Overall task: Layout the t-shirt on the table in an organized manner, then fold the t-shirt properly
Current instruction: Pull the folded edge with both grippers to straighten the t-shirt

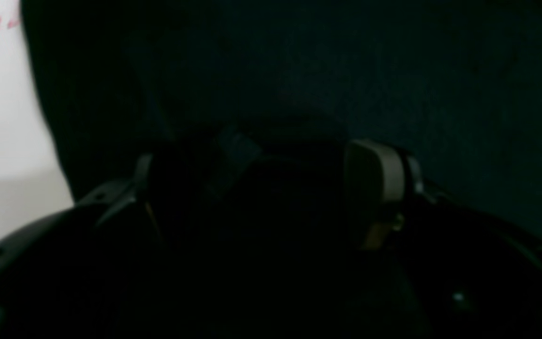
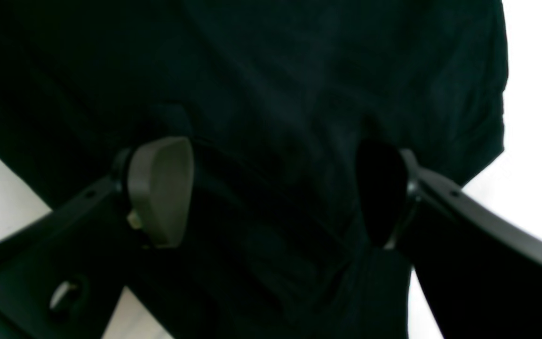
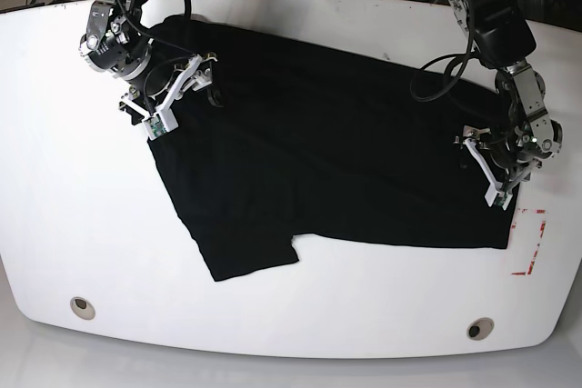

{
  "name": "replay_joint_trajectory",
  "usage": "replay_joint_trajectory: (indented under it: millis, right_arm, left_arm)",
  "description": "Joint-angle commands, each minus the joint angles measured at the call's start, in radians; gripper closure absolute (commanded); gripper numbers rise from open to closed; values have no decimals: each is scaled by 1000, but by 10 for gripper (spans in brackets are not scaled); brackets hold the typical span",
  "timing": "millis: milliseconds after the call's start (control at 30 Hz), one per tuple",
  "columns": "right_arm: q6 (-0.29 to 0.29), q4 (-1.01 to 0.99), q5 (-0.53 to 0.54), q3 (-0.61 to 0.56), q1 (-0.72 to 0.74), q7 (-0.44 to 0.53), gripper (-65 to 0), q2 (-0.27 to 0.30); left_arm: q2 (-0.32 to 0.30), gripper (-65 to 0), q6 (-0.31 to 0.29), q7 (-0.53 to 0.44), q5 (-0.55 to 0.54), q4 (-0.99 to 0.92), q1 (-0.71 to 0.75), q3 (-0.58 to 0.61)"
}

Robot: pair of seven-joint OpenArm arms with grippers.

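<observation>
Both claws gape wide, right claw (image 2: 271,193) and left claw (image 1: 261,188) over the t-shirt (image 3: 318,152) edges.

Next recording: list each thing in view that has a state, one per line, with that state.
t-shirt: spread mostly flat on the table, plain black side up, one sleeve sticking out at the near edge, not folded.
table: carries the shirt; red dashed mark uncovered beside the shirt's corner.
left claw: jaws apart, at the shirt's edge near the red mark.
right claw: jaws apart over the cloth at the opposite end.
</observation>
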Motion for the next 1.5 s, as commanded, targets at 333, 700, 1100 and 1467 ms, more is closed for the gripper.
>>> replay_joint_trajectory:
  millis: [333,700,1100,1467]
  right_arm:
    - [5,15,19,3,9,18,-510,9]
    - [5,15,19,3,9,18,-510,9]
    - [5,15,19,3,9,18,-510,9]
    - [5,15,19,3,9,18,-510,9]
  left_arm:
    - [-22,-137,-1,-10,-10,34,-18,-5]
    - [-18,-53,-1,64,-10,249,29,-8]
    - [-42,-54,-1,134,-10,427,111,-31]
    - [-73,-54,-1,133,-10,439,168,-104]
